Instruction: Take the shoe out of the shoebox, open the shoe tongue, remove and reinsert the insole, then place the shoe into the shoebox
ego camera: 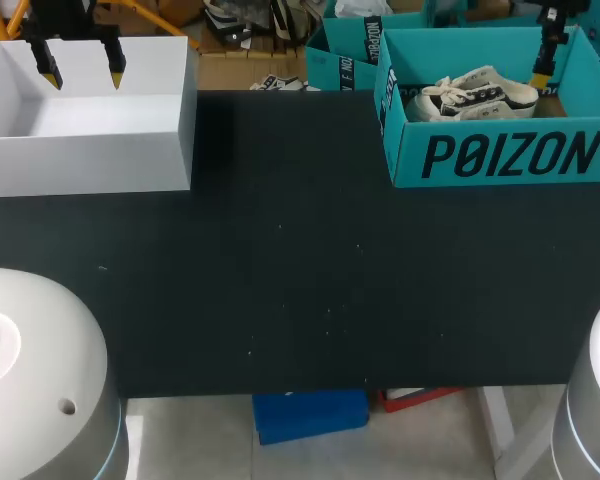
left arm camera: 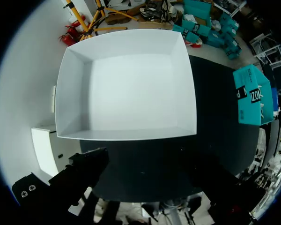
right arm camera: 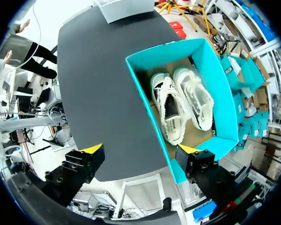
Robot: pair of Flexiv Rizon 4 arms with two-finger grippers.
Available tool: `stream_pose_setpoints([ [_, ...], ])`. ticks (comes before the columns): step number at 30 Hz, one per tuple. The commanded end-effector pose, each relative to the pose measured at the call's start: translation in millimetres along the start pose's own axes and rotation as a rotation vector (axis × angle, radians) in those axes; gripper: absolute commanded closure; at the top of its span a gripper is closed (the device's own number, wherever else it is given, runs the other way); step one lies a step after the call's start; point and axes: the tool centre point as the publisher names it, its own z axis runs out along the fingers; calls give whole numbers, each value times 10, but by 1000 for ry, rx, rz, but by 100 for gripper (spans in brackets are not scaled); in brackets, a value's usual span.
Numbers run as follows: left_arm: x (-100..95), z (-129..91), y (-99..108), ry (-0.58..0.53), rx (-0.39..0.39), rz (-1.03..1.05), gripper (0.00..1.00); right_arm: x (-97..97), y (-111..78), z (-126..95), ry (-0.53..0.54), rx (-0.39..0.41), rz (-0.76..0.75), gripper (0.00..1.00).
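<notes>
White shoes (ego camera: 475,95) in teal shoebox (ego camera: 500,155); left end effector (ego camera: 82,70), right end effector (right arm camera: 140,149) spread wide

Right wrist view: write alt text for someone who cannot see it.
An open teal shoebox holding two white lace-up shoes side by side sits near the edge of a black table, ahead of the right gripper. The gripper hangs above the table, open and empty.

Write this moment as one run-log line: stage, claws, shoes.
stage: nothing lifted yet | left claw: open, above white box | right claw: open, above teal box | shoes: two, in teal box
</notes>
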Motion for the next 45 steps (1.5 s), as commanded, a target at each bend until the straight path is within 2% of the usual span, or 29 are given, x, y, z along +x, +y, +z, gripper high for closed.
stream_pose_setpoints([
  [1, 4, -9, 9, -3, -2, -1, 0, -34, 8, -12, 32, 34, -456, 0],
  [9, 4, -9, 9, -3, -2, -1, 0, -34, 8, -12, 32, 34, -456, 0],
  [14, 4, -9, 9, -3, -2, -1, 0, -124, 105, 44, 32, 39, -532, 0],
  [26, 4, -9, 9, -3, -2, -1, 0, -484, 278, 235, 15, 24, -524, 0],
  [36, 4, -9, 9, -3, -2, -1, 0, -813, 486, 494, -35, 24, -504, 0],
  [37, 4, -9, 9, -3, -2, -1, 0, -844, 501, 521, -38, 20, -501, 2],
  [38, 4, -9, 9, -3, -2, -1, 0, -874, 518, 556, -38, 20, -501, 15],
  [40, 4, -9, 9, -3, -2, -1, 0, -922, 537, 632, -43, 31, -499, 9],
  [41, 4, -9, 9, -3, -2, -1, 0, -943, 540, 680, -43, 28, -494, 13],
  [44, 4, -9, 9, -3, -2, -1, 0, -991, 538, 821, -44, 31, -481, 52],
  [45, 4, -9, 9, -3, -2, -1, 0, -1006, 532, 874, -43, 32, -475, 53],
])
